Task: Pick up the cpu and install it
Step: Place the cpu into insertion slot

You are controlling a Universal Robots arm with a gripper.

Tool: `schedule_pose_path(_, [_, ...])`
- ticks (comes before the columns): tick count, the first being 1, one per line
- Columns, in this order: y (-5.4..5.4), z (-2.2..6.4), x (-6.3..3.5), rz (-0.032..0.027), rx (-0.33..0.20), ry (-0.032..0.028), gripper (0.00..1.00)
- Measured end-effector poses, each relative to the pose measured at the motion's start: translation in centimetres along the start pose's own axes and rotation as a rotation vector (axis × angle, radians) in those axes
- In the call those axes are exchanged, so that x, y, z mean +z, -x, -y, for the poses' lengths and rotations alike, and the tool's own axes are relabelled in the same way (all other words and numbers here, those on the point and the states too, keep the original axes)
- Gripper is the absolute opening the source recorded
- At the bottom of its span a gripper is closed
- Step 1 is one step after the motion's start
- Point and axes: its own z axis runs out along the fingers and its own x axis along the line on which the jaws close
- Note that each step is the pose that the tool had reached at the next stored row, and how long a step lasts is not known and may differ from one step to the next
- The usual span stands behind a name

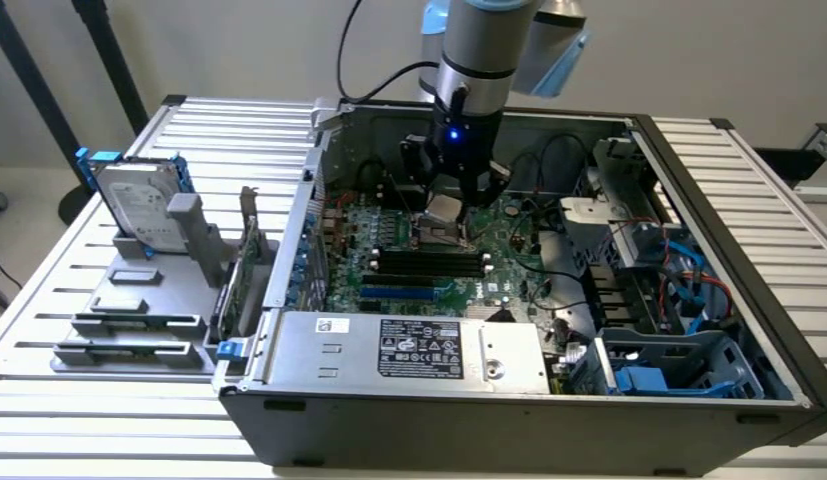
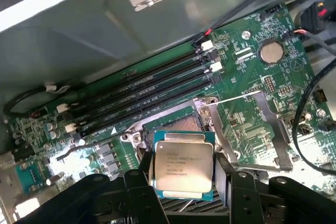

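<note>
Wrist view: I see the gripper (image 2: 184,187) with fingers (image 2: 139,192) clamped on the cpu (image 2: 182,165), just over the open socket (image 2: 177,120) on the motherboard (image 2: 273,85).

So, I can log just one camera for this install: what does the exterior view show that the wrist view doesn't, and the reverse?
Exterior view's own: the hard drive in blue brackets, standing on the grey rack outside the case. Wrist view's own: the printing on the cpu. Shared: the cpu gripped between the jaws over the open socket, beside the black memory slots.
</note>
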Motion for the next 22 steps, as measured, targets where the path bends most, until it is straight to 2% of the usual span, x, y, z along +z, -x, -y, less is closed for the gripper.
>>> schedule_pose_path(11, [0.02, 0.02, 0.33, 0.0023, 0.16, 0.0089, 0.55])
schedule_pose_path(22, [0.05, 0.04, 0.66, 0.0023, 0.321, 0.0165, 0.55])
